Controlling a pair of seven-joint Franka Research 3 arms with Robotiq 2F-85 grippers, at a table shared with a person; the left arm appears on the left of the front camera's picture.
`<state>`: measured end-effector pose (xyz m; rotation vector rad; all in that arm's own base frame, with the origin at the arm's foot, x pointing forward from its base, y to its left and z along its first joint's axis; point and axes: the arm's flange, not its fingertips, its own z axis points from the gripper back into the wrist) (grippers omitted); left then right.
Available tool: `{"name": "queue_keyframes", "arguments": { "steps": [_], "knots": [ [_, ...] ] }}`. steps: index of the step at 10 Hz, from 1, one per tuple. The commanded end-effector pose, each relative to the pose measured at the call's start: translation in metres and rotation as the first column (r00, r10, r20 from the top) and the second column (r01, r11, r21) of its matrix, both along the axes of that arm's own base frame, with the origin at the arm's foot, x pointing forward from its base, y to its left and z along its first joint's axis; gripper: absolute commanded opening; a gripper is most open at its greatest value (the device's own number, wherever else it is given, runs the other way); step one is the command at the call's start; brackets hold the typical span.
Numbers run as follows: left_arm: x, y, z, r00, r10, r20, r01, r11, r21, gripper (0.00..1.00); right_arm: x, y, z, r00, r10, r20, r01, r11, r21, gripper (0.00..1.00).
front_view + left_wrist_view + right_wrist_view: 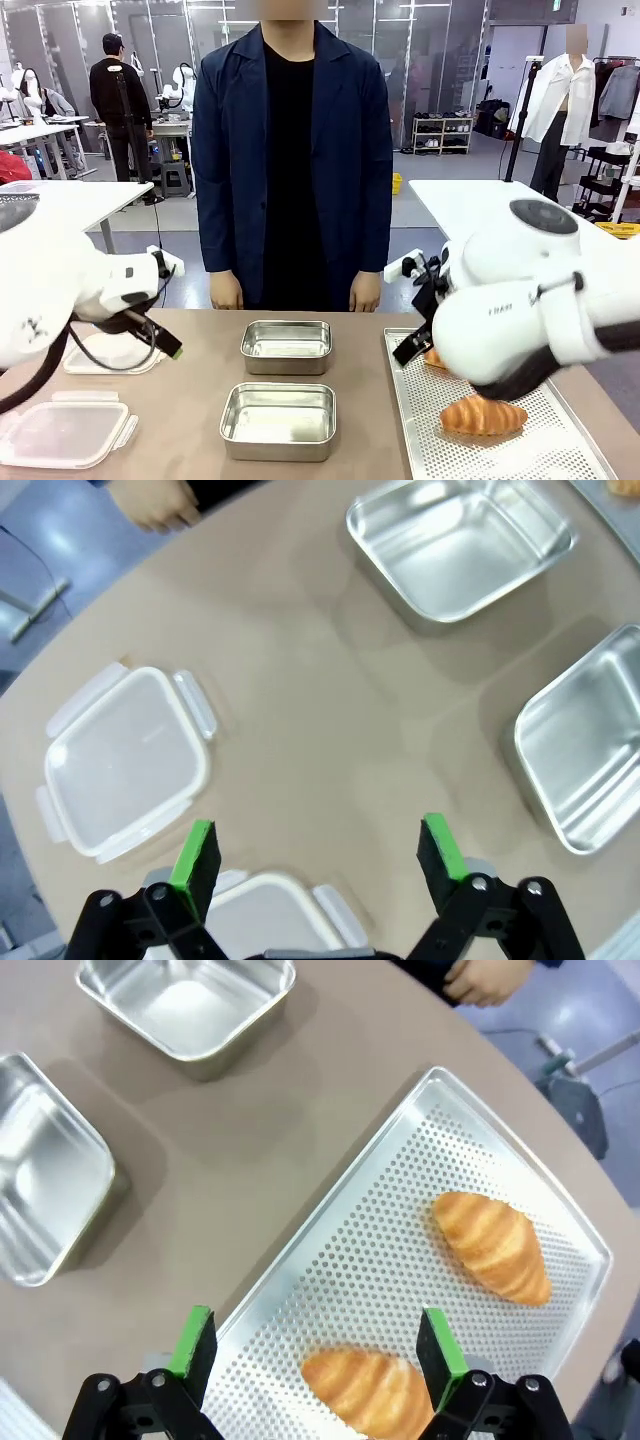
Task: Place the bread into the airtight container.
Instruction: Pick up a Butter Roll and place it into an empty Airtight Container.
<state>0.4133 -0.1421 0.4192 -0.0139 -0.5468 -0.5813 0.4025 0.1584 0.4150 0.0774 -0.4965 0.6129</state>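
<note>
Table point(180, 420): two croissants point(492, 1245) on perforated tray point(330, 1250)

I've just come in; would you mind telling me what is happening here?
The right gripper hangs open above the perforated tray, over the nearer of two bread rolls; neither is held yet. The left gripper is open over the table by two plastic lids. Two steel containers sit empty mid-table, and a person stands at the far side.

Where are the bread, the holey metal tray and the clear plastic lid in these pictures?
bread point(493, 1245), right wrist view, middle of the upper croissant's crust.
perforated tray point(380, 1220), right wrist view, bare perforated floor.
clear plastic lid point(125, 765), left wrist view, centre of its flat top.
</note>
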Motion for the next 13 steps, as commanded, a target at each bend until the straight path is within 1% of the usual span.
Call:
{"name": "queue_keyframes", "arguments": {
  "steps": [1,2,3,4,5,6,7,8,9,11,12,13],
  "knots": [
    [0.0,0.013,0.07,0.999,-0.001,-0.043,0.001,1.0,-0.013,1.0,0.008,-0.031,0.073,1.0,0.02,-0.011,-0.02,0.998,0.055,1.0],
    [-0.008,0.026,0.118,0.999,-0.026,-0.041,0.025,0.999,-0.031,1.0,0.004,-0.049,0.117,1.0,-0.004,-0.003,0.004,0.999,0.035,1.0],
    [-0.017,0.039,0.164,0.999,-0.006,-0.047,0.004,0.998,-0.055,1.0,-0.006,-0.066,0.158,1.0,0.01,0.011,-0.01,0.998,0.067,1.0],
    [-0.033,0.049,0.209,1.0,-0.003,-0.011,0.002,0.998,-0.059,1.0,-0.021,-0.083,0.198,1.0,0.029,0.005,-0.029,0.995,0.094,1.0],
    [-0.056,0.059,0.253,1.0,0.0,0.013,0.0,0.998,-0.056,1.0,-0.04,-0.099,0.235,1.0,0.008,0.017,-0.009,0.999,0.047,1.0],
    [-0.083,0.075,0.298,0.999,-0.003,0.032,0.006,0.995,-0.097,1.0,-0.068,-0.115,0.272,0.999,0.001,0.037,-0.003,0.998,0.056,1.0],
    [-0.106,0.097,0.328,0.998,-0.011,0.054,0.018,0.992,-0.129,1.0,-0.092,-0.132,0.296,0.999,0.009,0.049,-0.013,0.996,0.083,1.0],
    [-0.129,0.116,0.345,0.997,-0.039,0.068,0.049,0.989,-0.141,1.0,-0.11,-0.151,0.309,0.998,0.015,0.068,-0.022,0.994,0.104,1.0],
    [-0.151,0.133,0.355,0.995,-0.042,0.088,0.053,0.99,-0.127,1.0,-0.13,-0.169,0.318,0.996,0.026,0.08,-0.034,0.995,0.099,1.0],
    [-0.197,0.157,0.365,0.989,-0.032,0.142,0.05,0.991,-0.124,1.0,-0.167,-0.198,0.33,0.991,0.03,0.128,-0.044,0.993,0.108,1.0],
    [-0.213,0.168,0.369,0.985,0.003,0.175,0.018,0.993,-0.116,1.0,-0.174,-0.203,0.328,0.993,0.043,0.114,-0.056,0.992,0.11,1.0],
    [-0.222,0.173,0.372,0.982,-0.006,0.187,0.029,0.992,-0.121,1.0,-0.173,-0.204,0.325,0.994,0.024,0.105,-0.034,0.995,0.094,1.0]
  ]
}}
